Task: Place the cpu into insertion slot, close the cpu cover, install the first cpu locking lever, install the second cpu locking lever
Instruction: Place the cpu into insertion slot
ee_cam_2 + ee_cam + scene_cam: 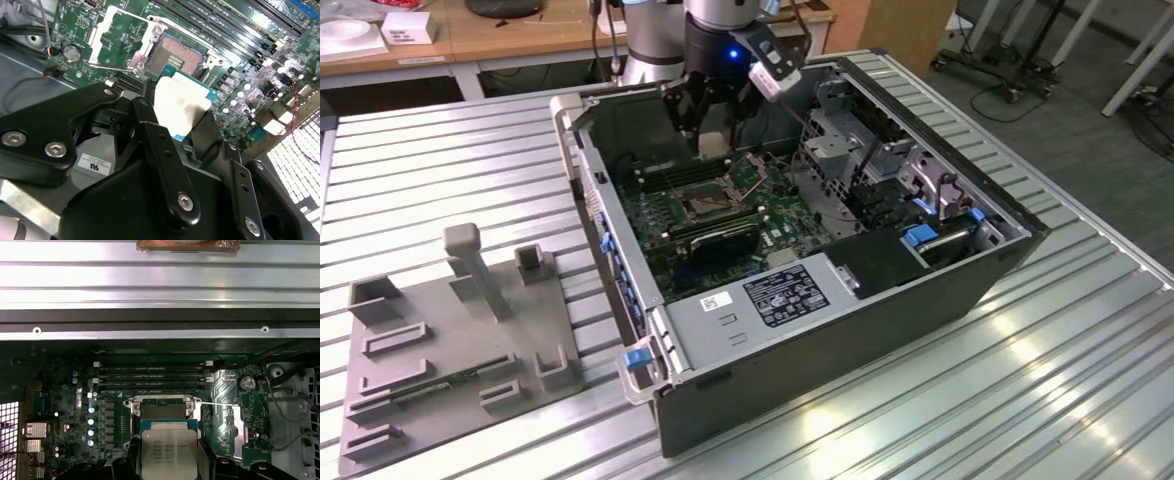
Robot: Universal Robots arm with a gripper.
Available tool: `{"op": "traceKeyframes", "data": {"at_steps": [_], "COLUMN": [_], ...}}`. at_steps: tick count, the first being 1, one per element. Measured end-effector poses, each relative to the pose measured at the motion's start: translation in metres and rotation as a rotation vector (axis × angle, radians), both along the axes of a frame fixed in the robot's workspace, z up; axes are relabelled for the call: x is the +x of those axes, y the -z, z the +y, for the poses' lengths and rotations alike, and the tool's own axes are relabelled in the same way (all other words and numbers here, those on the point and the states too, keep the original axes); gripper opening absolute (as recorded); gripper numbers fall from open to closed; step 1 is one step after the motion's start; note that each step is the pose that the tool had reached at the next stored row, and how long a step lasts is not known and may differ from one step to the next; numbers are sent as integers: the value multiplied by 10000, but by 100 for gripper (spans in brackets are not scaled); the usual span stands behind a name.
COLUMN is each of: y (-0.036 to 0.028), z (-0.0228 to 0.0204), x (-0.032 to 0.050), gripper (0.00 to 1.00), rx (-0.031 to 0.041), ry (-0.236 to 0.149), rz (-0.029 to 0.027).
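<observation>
I have the tool (708, 135) pinching the cpu (711, 147) by two opposite edges, and it hangs inside the open computer case (854, 330) that lies on the ribbed metal tabletop (454, 160).

In the second wrist view the cpu (182, 107) is a small flat square between the black fingers (150, 130). Its top is a pale, silvery-beige metal plate with a faint darker smudge near the middle, and a thin blue-green border of circuit board shows around the plate at the exposed corner. In the first wrist view the cpu (168, 452) faces the camera with several lines of small dark print on the metal top and the same green rim along its upper edge.

The insertion slot (162, 412) is uncovered: a dark square bed ringed by a silvery frame on the green motherboard (65, 405), just beside the long black memory slots (150, 377). The cpu is not seated; it is held above the board, near the slot's edge.

The cpu cover (131, 13) is swung open and away from the slot, a thin silvery frame with green board showing through its cut-out centre.
</observation>
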State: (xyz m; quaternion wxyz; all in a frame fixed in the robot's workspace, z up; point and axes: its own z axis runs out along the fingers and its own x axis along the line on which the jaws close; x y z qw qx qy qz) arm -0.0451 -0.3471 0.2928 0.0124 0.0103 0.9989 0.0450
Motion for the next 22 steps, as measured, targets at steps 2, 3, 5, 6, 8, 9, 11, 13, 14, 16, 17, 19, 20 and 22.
{"op": "traceKeyframes", "data": {"at_steps": [2,3,5,6,8,9,11,13,14,16,17,19,20,22], "y": [21,27,28,29,30,30,30,37,41,49,54,64,69,78], "z": [0,0,0,0,0,0,0,1,0,0,0,0,0,0], "x": [-2,-2,-3,-3,-3,-3,-3,-3,-3,-3,-3,-3,-3,-3], "gripper": [54,54,54,54,54,54,54,54,54,54,54,54,54,54], "rx": [1,0,-2,-2,1,1,2,4,3,2,2,1,1,1], "ry": [-1,-1,-1,0,0,0,2,115,257,613,791,1162,1343,1702], "rz": [-1,-1,-1,-2,-3,-3,-4,-5,-4,-3,-3,-3,-3,-3]}}
